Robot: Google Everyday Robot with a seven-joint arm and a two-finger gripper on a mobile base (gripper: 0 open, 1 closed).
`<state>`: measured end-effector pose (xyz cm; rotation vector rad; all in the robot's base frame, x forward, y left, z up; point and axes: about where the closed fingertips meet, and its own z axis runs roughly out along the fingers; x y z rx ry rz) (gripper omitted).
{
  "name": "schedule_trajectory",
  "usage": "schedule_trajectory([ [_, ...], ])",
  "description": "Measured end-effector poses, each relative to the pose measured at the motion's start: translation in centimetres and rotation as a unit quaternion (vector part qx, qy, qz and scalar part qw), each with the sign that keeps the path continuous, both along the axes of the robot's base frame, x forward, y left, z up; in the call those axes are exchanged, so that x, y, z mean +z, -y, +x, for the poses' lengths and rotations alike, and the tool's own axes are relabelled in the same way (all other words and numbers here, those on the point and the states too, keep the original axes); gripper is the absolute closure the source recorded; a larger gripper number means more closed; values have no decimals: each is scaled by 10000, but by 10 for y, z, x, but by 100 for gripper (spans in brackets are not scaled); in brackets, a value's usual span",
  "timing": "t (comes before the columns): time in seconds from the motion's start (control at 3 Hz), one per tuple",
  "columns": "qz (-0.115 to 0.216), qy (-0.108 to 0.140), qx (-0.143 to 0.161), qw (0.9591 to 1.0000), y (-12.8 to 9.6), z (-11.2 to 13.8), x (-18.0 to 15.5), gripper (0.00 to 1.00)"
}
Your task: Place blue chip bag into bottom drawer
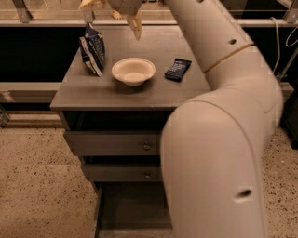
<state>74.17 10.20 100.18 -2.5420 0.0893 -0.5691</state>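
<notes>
1. End effector (130, 14) at top centre of the frame, over the rear part of the grey wooden bench (153, 95) and partly cut off by the upper border. Open; no object seen in it.
2. Crinkled dark-blue foil chip bag with white edges (93, 49) in the upper left of the frame, standing on the bench near its rear left corner.
3. Key relation: bag lying left of and lower than the end effector, close to it in the frame. Long axis near upright, slightly tilted. Only one arm, so probably a reach leftward and down.
4. Pale round bowl (133, 70) just right of the bag, not touching it. Small flat dark packet (178, 69) further right.
5. Lowest grey wooden drawer (132, 209) pulled out at the bottom of the frame, plain floor showing. Its right part hidden behind the bulky cream arm (219, 153).
6. Hard to judge: depth gap between end effector and bag, and the bag's far side.
</notes>
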Motion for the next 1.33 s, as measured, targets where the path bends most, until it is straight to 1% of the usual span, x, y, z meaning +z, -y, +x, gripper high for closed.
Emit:
schedule_trajectory([
  [0.33,-412,506,450,9969,-10,34,-5,0],
  [0.67,-531,762,692,9933,-29,54,-15,0],
  [1.0,-588,896,766,9913,-46,69,-26,0],
  [1.33,-642,953,744,9906,-55,81,-36,0],
])
